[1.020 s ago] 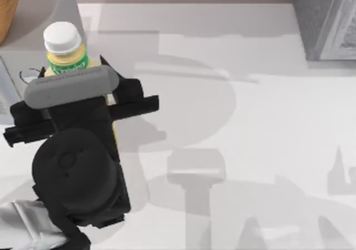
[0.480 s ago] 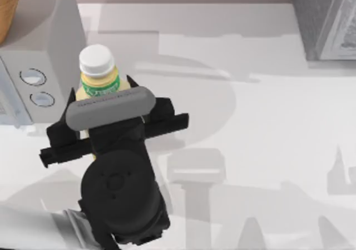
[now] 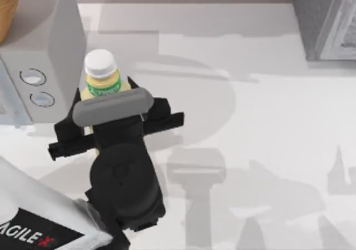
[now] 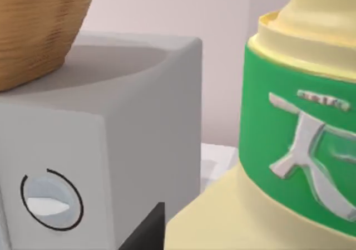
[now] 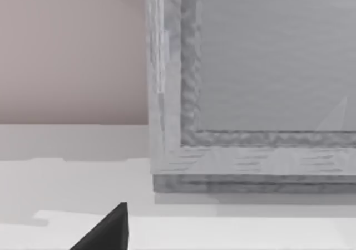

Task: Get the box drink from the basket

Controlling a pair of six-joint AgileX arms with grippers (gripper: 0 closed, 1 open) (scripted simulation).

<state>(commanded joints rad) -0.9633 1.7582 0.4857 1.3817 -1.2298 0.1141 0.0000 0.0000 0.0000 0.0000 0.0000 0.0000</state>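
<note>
Your left gripper (image 3: 105, 97) has its fingers clamped on the box drink (image 3: 102, 77), upright above the worktop (image 3: 250, 122), beside the grey box (image 3: 39, 66); right fingers' state unclear.

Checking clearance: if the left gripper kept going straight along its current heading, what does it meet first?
Likely the large grey box: the left gripper, shut on the box drink, points up-table with that box beside its line. Depth is unclear; it might pass alongside.

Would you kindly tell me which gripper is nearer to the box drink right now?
Left. The left gripper is clamped on the box drink, beside the grey box. The right gripper faces the grey speckled block, far across the table.
</note>
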